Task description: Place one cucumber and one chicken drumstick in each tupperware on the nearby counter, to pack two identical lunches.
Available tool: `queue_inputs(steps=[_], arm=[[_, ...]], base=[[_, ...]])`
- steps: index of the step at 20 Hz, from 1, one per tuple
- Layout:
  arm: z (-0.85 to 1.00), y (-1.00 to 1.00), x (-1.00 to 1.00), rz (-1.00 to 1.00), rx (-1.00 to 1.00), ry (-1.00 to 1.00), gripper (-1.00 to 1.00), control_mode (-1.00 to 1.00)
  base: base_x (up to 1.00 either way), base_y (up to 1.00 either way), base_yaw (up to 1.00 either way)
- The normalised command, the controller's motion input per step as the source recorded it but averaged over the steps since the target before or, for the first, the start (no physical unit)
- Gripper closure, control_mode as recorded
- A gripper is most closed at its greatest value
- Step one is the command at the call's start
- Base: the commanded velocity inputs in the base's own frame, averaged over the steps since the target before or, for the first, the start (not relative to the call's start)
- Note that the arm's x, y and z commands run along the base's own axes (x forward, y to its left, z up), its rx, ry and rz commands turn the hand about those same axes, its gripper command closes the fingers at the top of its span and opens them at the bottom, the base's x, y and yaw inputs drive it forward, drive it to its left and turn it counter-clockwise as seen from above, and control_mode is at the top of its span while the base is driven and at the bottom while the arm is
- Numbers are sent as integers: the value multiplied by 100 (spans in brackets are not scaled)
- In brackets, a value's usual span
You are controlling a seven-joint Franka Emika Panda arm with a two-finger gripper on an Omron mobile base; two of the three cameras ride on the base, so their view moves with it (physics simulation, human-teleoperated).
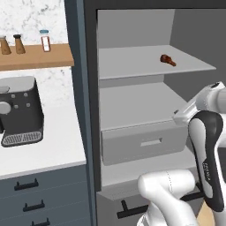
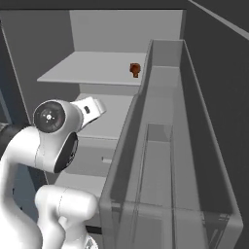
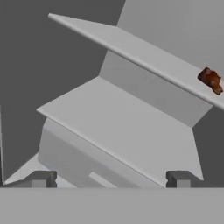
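- The white arm (image 1: 207, 145) rises in front of an open fridge, its forearm reaching up and inward toward the shelves, the hand pointing into the cabinet.
- In the hand view the gripper (image 3: 109, 179) has its two dark fingertips (image 3: 41, 178) standing far apart, at full spread, with nothing between them.
- A brown chicken drumstick (image 1: 167, 59) lies alone on the upper shelf (image 1: 132, 64), toward its right side and well above and apart from the gripper.
- The middle shelf (image 3: 118, 127) ahead of the fingers is bare, its front edge running across the hand view; a closed drawer (image 1: 145, 143) with a slot handle sits under it.
- The open fridge door (image 2: 170, 160) stands to the arm's right, its bins boxing in that side.
- The white counter (image 1: 44, 145) lies left of the fridge and carries a dark coffee machine (image 1: 20, 110); no writing can be read.
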Motion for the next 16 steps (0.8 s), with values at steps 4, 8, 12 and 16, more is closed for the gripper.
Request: queue_inputs(steps=[4, 8, 12, 16], arm=[[51, -3, 33, -2, -2, 11, -100, -100], [71, -32, 3, -1, 0, 0, -100, -100], [74, -31, 0, -3, 0, 0, -100, -100], [10, 2, -3, -5, -4, -3, -100, -100]], base=[[0, 0, 0], [0, 0, 0], [0, 0, 0], [0, 0, 0]])
